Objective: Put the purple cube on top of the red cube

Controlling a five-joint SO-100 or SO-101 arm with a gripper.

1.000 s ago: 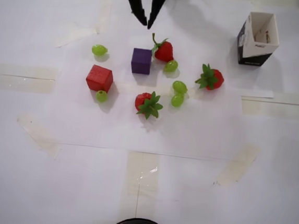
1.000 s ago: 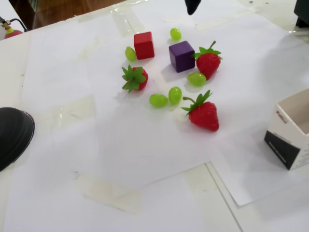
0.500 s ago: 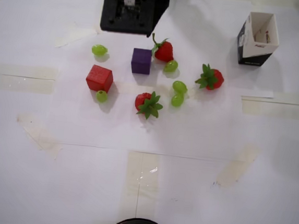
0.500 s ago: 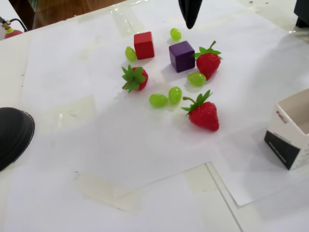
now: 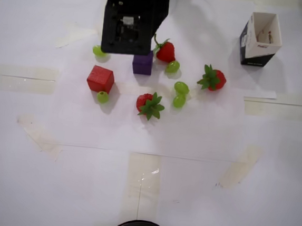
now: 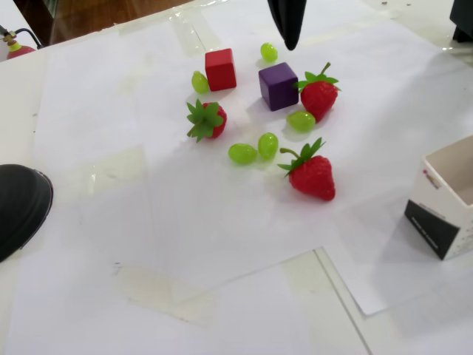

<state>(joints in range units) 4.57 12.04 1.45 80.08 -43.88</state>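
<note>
Landmark for all positions: the purple cube (image 6: pixel 278 86), sitting flat on the white paper sheet (image 6: pixel 185 222), untouched.

Fixed view, near to far. Nearest the camera, well in front of the purple cube and to its right: an open cardboard box (image 6: pixel 447 200). Closer in, a strawberry (image 6: pixel 310 174) and two grapes (image 6: pixel 255 150) lie in front of the cube. A second strawberry (image 6: pixel 205 120) lies front-left of it. A third strawberry (image 6: pixel 319 95) sits just beside the cube's right face, with a grape (image 6: pixel 301 120) at its near corner. The red cube (image 6: pixel 220 69) rests left of the purple cube and slightly farther back, apart from it, with a grape (image 6: pixel 199 81) touching or nearly touching its left side. One more grape (image 6: pixel 269 52) lies just behind the purple cube.

The gripper (image 6: pixel 287 41) hangs above and behind the purple cube, tip pointing down. The fingers look pressed together into one dark point here; in the overhead view the arm body (image 5: pixel 131 19) hides them, so I cannot tell for certain.

Key relation: the cube lies toward the camera and below the tip. Judgement: the next move needs a short advance and descent, jaws spread. The right-hand strawberry crowds that face; gripping the free faces looks safer.
</note>
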